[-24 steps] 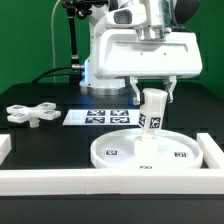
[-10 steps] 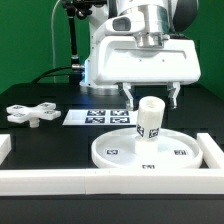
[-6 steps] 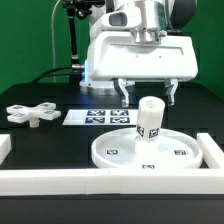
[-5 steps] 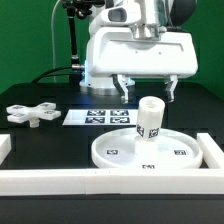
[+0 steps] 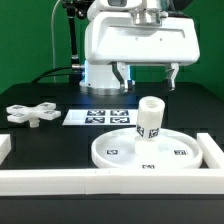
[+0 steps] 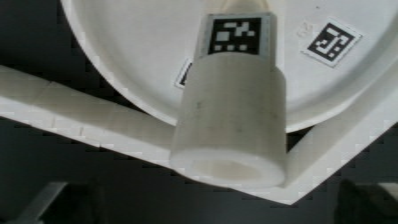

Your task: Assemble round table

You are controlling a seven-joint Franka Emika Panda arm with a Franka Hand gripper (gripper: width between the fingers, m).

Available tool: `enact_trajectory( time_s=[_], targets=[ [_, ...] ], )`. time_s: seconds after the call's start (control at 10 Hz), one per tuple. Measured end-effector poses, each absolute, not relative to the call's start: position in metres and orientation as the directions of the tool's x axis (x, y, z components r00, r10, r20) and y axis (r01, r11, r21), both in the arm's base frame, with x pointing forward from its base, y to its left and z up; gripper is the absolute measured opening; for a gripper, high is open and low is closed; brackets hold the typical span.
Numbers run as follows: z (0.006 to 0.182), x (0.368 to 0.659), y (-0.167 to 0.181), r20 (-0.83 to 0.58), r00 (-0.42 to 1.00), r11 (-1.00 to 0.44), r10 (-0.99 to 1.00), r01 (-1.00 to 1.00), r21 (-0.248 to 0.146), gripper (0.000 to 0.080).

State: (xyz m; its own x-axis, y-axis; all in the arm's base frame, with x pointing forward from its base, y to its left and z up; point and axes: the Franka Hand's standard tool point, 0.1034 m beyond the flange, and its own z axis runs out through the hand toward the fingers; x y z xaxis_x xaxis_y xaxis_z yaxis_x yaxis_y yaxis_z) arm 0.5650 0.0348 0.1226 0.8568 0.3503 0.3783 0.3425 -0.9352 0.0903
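The white round disc [image 5: 142, 149] lies flat on the black table near the front rail. The short white leg [image 5: 149, 117] stands upright in its middle, tags on its side. My gripper [image 5: 146, 78] hangs open and empty well above the leg, fingers [image 5: 122, 77] spread wide. The cross-shaped base [image 5: 30, 114] lies on the table at the exterior view's left. In the wrist view the leg [image 6: 235, 115] rises from the disc [image 6: 143, 50] toward the camera; the fingertips show only as dark shapes at the edge.
The marker board [image 5: 98, 117] lies behind the disc. White border rails run along the front [image 5: 100, 179] and at the exterior view's right [image 5: 213, 150]. The robot's white base [image 5: 100, 70] stands at the back.
The gripper let go of the leg, opened, and rose straight up. The leg went from tilted in the jaws to standing upright alone on the disc.
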Motion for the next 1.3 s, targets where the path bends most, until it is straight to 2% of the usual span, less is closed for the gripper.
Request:
enact_trajectory(
  time_s=[0.1,0.4,0.7,1.0,1.2,1.3],
  targets=[
    [0.121,0.564,0.034,0.369,0.861,-0.935,0.351,0.344,0.087,0.0649],
    [0.119,0.565,0.042,0.202,0.926,-0.946,0.320,0.325,0.012,0.0649],
    [0.114,0.567,0.044,0.048,0.944,-0.943,0.328,0.330,-0.044,0.0649],
    [0.106,0.576,0.040,-0.105,0.935,-0.939,0.339,0.330,-0.097,0.0649],
    [0.106,0.573,0.046,-0.268,0.897,-0.934,0.353,0.322,-0.152,0.0649],
    [0.105,0.577,0.047,-0.275,0.893,-0.933,0.355,0.323,-0.156,0.0649]
  ],
)
